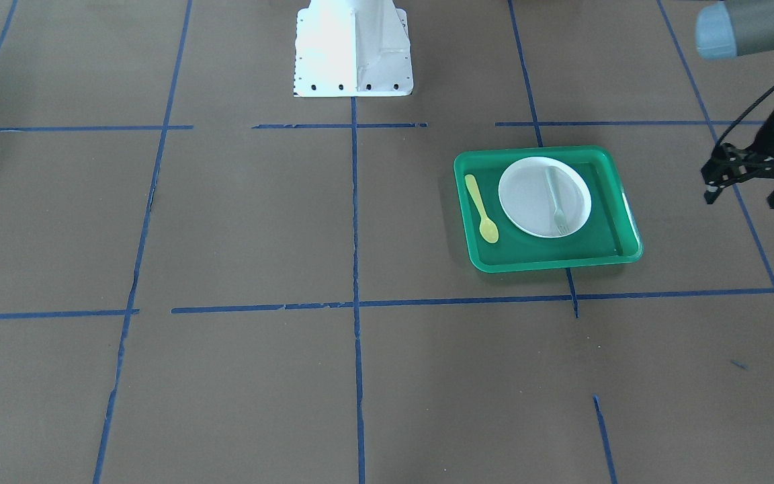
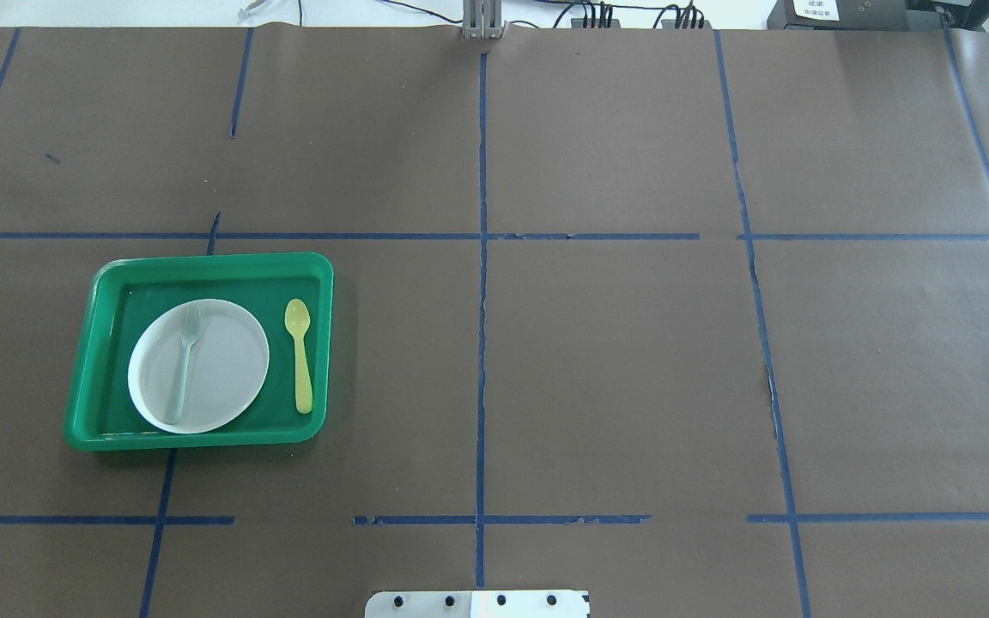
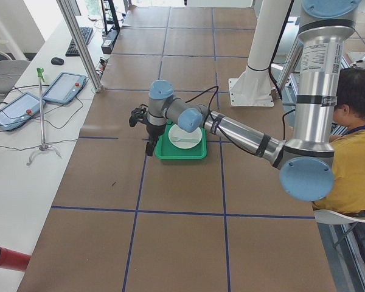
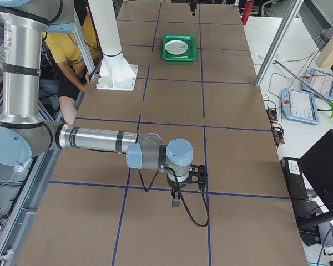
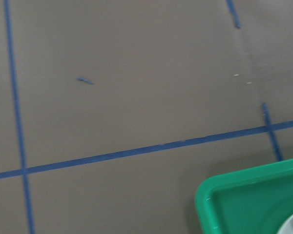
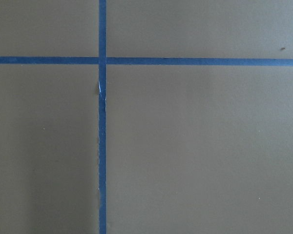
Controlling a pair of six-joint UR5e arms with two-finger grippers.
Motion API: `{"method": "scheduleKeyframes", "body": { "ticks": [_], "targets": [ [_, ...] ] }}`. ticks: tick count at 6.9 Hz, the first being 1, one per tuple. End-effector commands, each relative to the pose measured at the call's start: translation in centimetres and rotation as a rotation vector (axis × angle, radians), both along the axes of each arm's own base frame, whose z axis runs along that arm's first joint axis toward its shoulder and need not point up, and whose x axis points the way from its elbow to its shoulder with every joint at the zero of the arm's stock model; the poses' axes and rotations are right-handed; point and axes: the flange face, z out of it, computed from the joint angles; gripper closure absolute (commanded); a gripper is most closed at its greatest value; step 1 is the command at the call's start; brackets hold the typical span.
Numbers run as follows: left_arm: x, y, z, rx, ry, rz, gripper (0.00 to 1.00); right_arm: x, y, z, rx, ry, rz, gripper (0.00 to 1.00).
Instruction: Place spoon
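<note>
Green tray point(image 1: 548, 264) on the surface point(image 1: 259, 222) holds the spoon point(image 1: 481, 208), flat on the tray floor just beside the white plate point(image 1: 528, 195), not touching it. My left pincer point(image 1: 744, 195) hangs well apart from the tray, fingers spread, empty. Right pincer point(image 4: 177, 199): wide open, empty.

The small yellow plastic spoon point(image 1: 482, 208) looks smooth and faintly shiny. Near the matt black left claw point(image 1: 743, 199), the rectangular green plastic tray point(image 1: 605, 215) is glossy and its round white plate point(image 1: 525, 198) dull. Matt brown paper covers the desk point(image 1: 259, 222), crossed by frayed blue tape strips point(image 1: 355, 202).
</note>
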Motion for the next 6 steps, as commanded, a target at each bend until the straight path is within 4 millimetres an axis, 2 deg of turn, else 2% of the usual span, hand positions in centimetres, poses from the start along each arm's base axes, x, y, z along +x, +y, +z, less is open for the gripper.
{"method": "scheduleKeyframes", "body": {
  "ticks": [1,2,3,4,5,6],
  "targets": [
    [-11.1,2.5,7.3,-0.088,-0.091,0.009,0.00,0.0,0.0,0.0,0.000,0.000,0.000,0.00],
    [-15.1,4.3,9.5,-0.112,-0.097,0.002,0.00,0.0,0.0,0.0,0.000,0.000,0.000,0.00],
    [-15.8,5.3,11.0,-0.119,-0.024,0.034,0.00,0.0,0.0,0.0,0.000,0.000,0.000,0.00],
    [-15.3,6.8,12.2,-0.135,0.044,0.063,0.00,0.0,0.0,0.0,0.000,0.000,0.000,0.00],
    [-15.2,6.8,12.5,-0.139,0.049,0.064,0.00,0.0,0.0,0.0,0.003,0.000,-0.001,0.00],
    [-15.2,7.7,14.1,-0.171,0.051,0.064,0.00,0.0,0.0,0.0,0.000,0.000,0.000,0.00]
  ]
}}
